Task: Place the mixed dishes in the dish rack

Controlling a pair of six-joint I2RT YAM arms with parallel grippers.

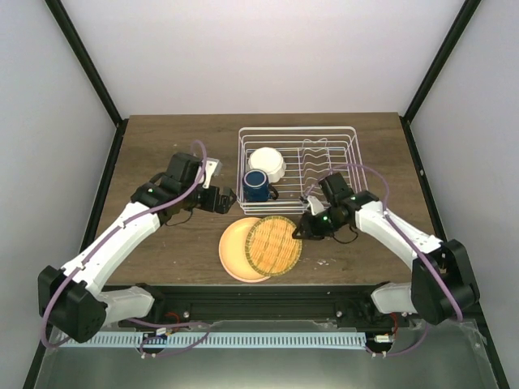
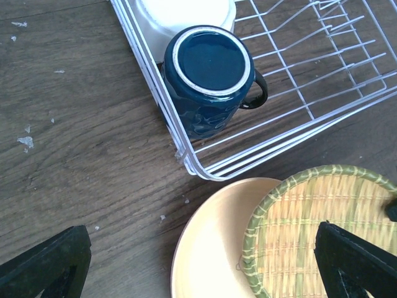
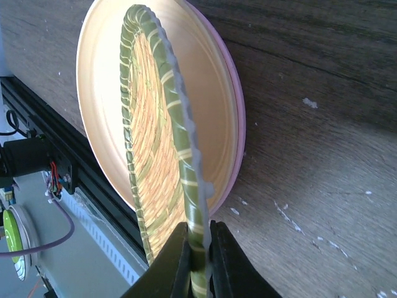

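The white wire dish rack [image 1: 350, 136] holds the white scallop-edged bowl [image 1: 268, 163] and, in front of it, the dark blue mug [image 1: 256, 185] upside down. The pale peach plate with a pink rim [image 1: 233, 247] lies on the table in front of the rack. My right gripper [image 1: 302, 226] is shut on the edge of the orange woven-pattern plate with a green rim [image 1: 274, 245], tilted up over the pink plate [image 3: 218, 93]; the grip [image 3: 198, 248] and the woven plate [image 3: 155, 143] show in the right wrist view. My left gripper [image 1: 224, 198] is open and empty, beside the rack's front left corner [image 2: 186, 152].
The left wrist view shows the mug [image 2: 208, 65], the bowl's edge [image 2: 180, 12], the pink plate [image 2: 214, 248] and the woven plate [image 2: 322, 230]. The rack's upright dividers [image 1: 323, 162] fill its right half. The black rail [image 1: 268, 304] runs along the table's near edge.
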